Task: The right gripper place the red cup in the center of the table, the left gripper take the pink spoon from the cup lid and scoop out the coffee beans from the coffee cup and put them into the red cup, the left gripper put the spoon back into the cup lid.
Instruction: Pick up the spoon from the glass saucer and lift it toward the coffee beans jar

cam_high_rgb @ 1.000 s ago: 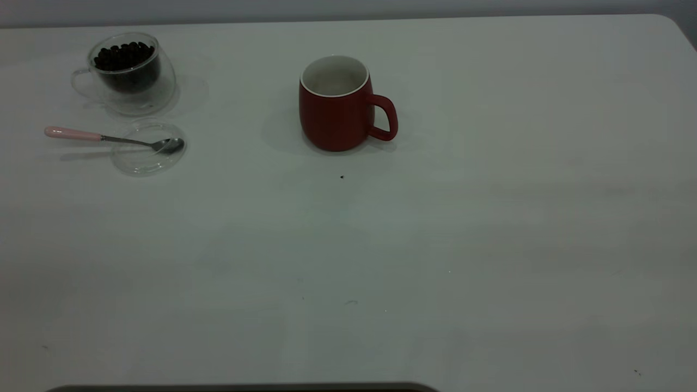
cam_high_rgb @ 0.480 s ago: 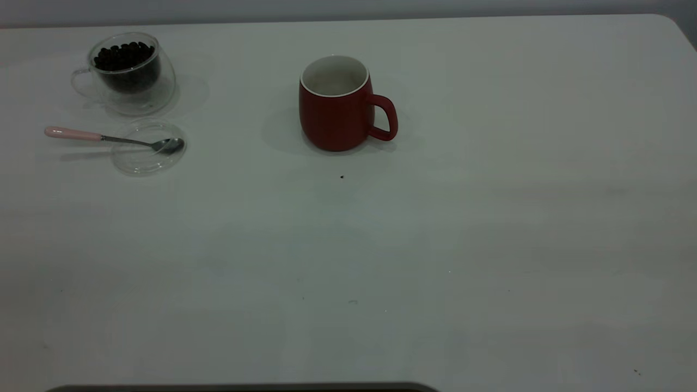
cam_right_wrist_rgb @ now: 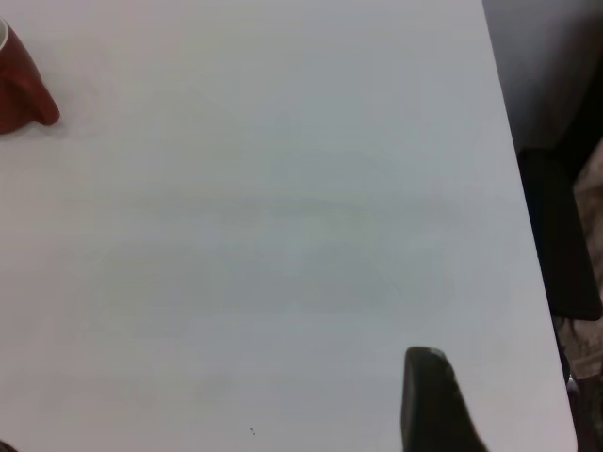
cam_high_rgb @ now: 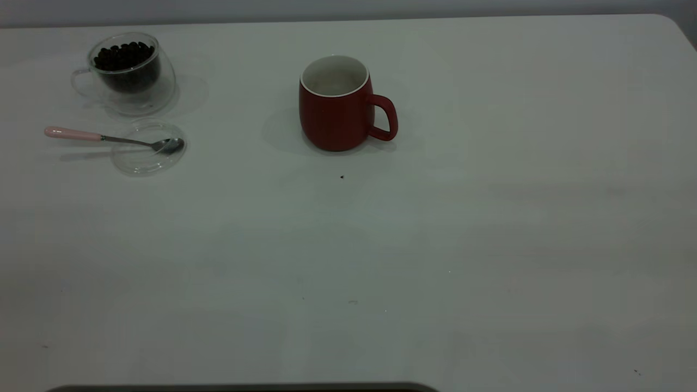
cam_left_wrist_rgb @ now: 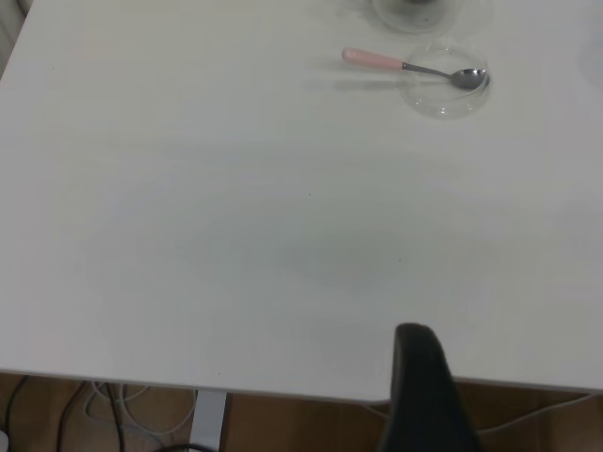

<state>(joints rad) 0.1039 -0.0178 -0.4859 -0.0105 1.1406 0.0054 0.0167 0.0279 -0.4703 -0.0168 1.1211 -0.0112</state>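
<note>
The red cup (cam_high_rgb: 335, 109) stands upright toward the back of the table (cam_high_rgb: 435, 245), handle to the right, with no beans visible inside; its edge also shows in the right wrist view (cam_right_wrist_rgb: 19, 89). At far left the coffee cup (cam_high_rgb: 130, 73) holds coffee beans (cam_high_rgb: 124, 56). In front of it the pink spoon (cam_high_rgb: 71, 133) rests with its bowl on the cup lid (cam_high_rgb: 139, 163). The left wrist view shows the spoon (cam_left_wrist_rgb: 372, 59) and lid (cam_left_wrist_rgb: 438, 102) far off. The left gripper (cam_left_wrist_rgb: 424, 395) hangs at the table's near edge. The right gripper (cam_right_wrist_rgb: 429, 405) is over bare tabletop, far from the red cup. Neither arm shows in the exterior view.
The table's rounded corner (cam_high_rgb: 672, 22) is at the back right. A small dark speck (cam_high_rgb: 342, 176) lies in front of the red cup. Cables and a table leg (cam_left_wrist_rgb: 212, 419) show below the near edge. Dark objects (cam_right_wrist_rgb: 561, 235) stand beyond the right edge.
</note>
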